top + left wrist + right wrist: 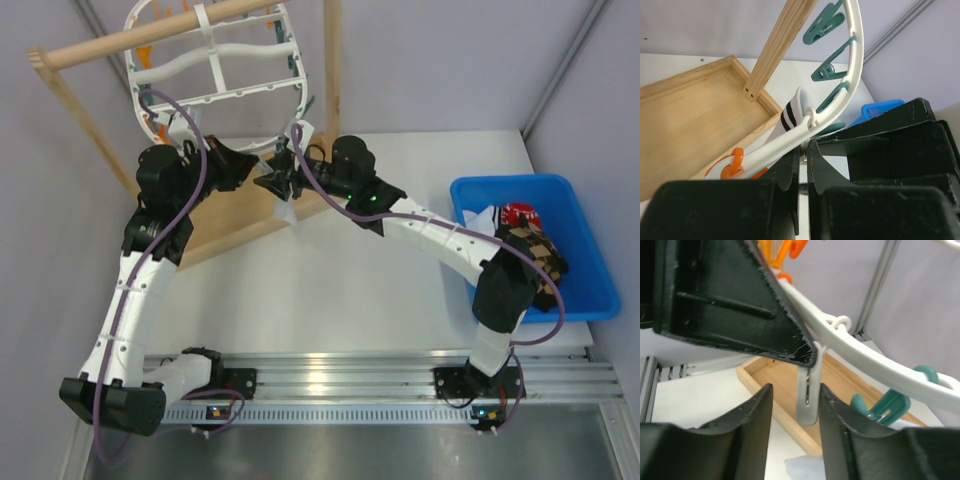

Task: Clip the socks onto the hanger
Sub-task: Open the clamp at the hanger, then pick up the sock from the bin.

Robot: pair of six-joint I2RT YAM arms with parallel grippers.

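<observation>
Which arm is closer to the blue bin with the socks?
Right. The right arm has its elbow over the left rim of the blue bin, forearm stretching away toward the hanger. The left arm stands across the table, far to the bin's left.

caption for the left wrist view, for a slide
Left tool shut beneath the hanger rim, a black-banded white sock behind it, teal clips above.

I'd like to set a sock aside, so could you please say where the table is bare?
The table is bare in the middle, between tray, bin and rail. It is crowded under the hanger, where the left arm and right arm meet, and the bin holds socks.
</observation>
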